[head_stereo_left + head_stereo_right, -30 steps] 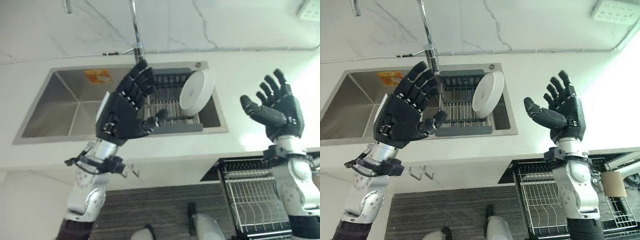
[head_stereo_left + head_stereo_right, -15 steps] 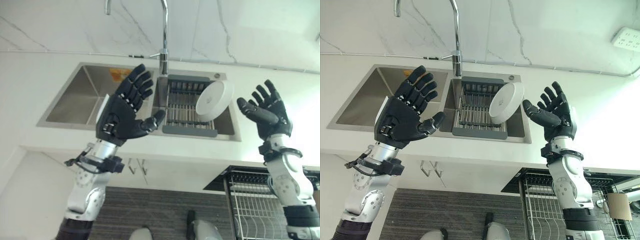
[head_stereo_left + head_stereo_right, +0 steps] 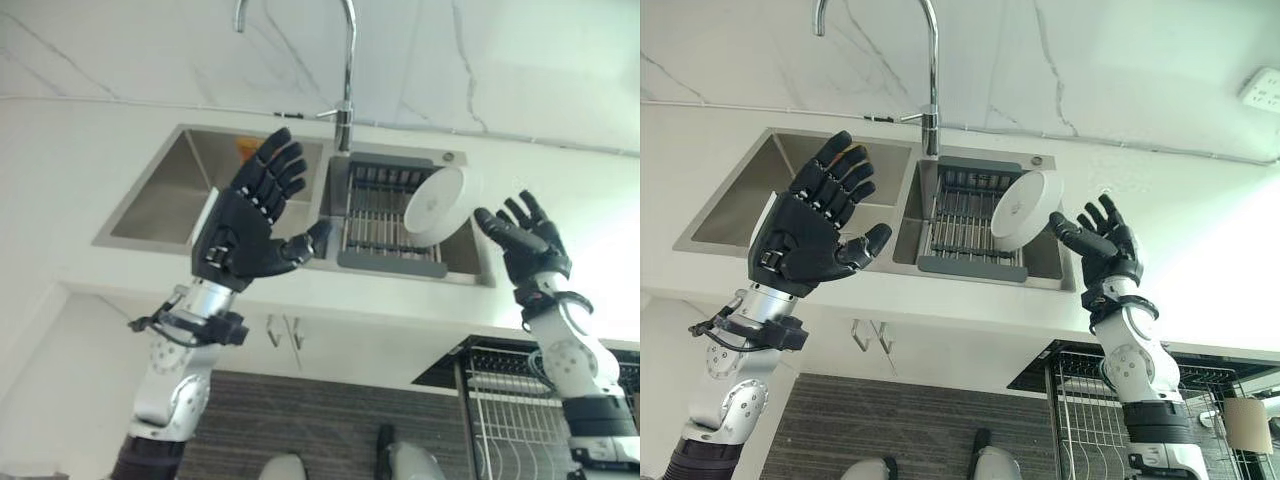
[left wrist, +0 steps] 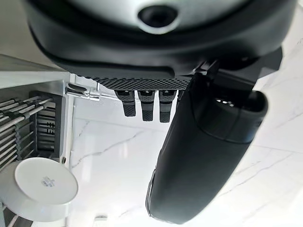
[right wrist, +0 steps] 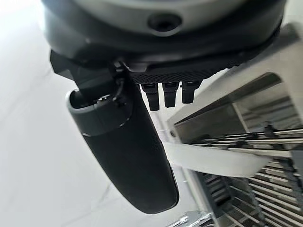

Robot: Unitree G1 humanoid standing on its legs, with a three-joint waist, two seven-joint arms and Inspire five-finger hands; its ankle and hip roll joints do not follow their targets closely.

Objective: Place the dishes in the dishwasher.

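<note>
While the white plate (image 3: pixel 1025 209) leans in the sink rack (image 3: pixel 965 222), nothing is loaded: my right hand (image 3: pixel 1102 245) reaches beside it, spread (left hand (image 3: pixel 812 232) spread too), dishwasher rack (image 3: pixel 1110 410) waiting below.

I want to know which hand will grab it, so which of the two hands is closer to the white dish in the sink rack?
The right hand: its open fingers reach beside the white dish leaning in the sink rack. The left hand hovers open over the other basin.
</note>
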